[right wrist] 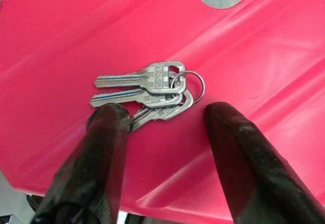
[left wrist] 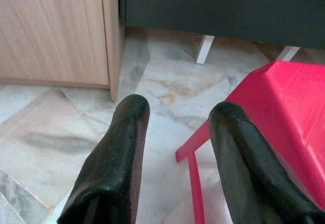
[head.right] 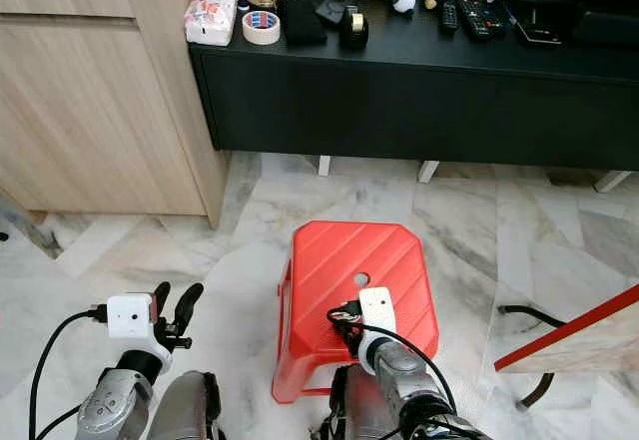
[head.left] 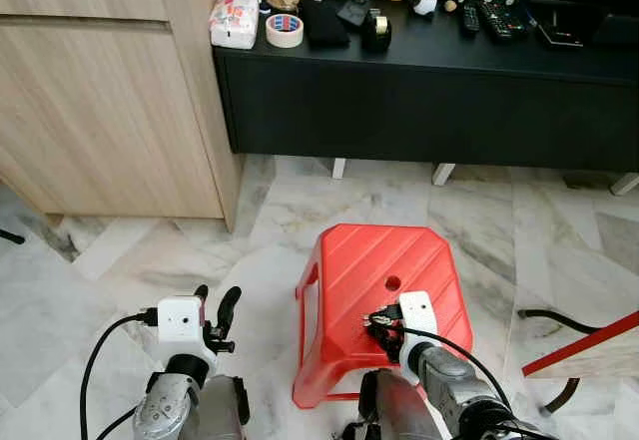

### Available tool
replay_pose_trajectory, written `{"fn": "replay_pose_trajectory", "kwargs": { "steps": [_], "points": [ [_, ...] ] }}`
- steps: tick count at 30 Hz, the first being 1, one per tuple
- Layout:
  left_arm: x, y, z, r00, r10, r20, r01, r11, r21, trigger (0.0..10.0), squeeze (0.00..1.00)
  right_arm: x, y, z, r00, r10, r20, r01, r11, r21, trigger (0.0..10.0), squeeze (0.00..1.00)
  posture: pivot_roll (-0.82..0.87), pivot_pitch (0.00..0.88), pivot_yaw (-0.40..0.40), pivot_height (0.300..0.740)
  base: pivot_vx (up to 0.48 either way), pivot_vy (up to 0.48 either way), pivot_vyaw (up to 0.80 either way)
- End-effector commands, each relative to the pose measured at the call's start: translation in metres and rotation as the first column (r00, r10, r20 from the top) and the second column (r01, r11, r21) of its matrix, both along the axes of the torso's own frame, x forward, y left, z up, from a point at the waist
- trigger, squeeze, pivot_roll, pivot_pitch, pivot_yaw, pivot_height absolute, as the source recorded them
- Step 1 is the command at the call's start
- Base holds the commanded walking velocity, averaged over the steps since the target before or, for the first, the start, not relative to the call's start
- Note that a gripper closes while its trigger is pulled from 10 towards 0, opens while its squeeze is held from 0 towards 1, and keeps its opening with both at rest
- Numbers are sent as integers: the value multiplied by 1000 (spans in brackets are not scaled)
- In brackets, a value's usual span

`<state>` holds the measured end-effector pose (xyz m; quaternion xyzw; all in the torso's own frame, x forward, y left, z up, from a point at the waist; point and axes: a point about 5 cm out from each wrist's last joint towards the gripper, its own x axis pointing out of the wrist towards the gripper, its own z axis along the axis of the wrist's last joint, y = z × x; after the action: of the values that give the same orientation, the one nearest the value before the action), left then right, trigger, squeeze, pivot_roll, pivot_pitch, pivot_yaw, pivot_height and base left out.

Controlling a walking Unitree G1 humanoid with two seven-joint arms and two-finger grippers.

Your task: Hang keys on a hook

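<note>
A bunch of silver keys [right wrist: 152, 92] on a ring lies flat on the red plastic stool [head.left: 349, 260], near its front edge. My right gripper [right wrist: 165, 120] hovers just over the keys, open, one finger on each side of the bunch. In the left eye view the right gripper [head.left: 379, 320] sits over the stool's front part. My left gripper [head.left: 215, 310] is open over the marble floor to the left of the stool, holding nothing.
A black low cabinet [head.left: 419, 91] stands behind the stool, its top crowded with a tape roll [head.left: 285, 30], tissues, figurines and remotes. A wooden cupboard [head.left: 100, 91] fills the left. A wooden-topped piece of furniture with curved black legs stands at the right.
</note>
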<state>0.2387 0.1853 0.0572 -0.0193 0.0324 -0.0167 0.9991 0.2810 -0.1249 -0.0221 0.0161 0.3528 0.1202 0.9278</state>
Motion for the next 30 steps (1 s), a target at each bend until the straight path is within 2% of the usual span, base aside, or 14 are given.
{"fn": "replay_pose_trajectory", "kwargs": {
  "steps": [1,13,30],
  "points": [
    [-3,-1,-1,1000,-3,-14,3,1000,-1,10000,0,-22,2,-19,993,-6,-117,8,1000,16,0,0,79,229,-116,623,0,0,0],
    [-2,-1,-2,1000,-9,-16,9,1000,4,10000,0,-18,1,-15,995,-23,-94,25,999,24,0,0,83,208,-113,623,0,0,0],
    [0,0,-3,1000,-7,-16,7,1000,5,10000,0,4,7,7,992,-84,91,73,991,113,0,0,79,200,-112,623,0,0,0]
  ]
}}
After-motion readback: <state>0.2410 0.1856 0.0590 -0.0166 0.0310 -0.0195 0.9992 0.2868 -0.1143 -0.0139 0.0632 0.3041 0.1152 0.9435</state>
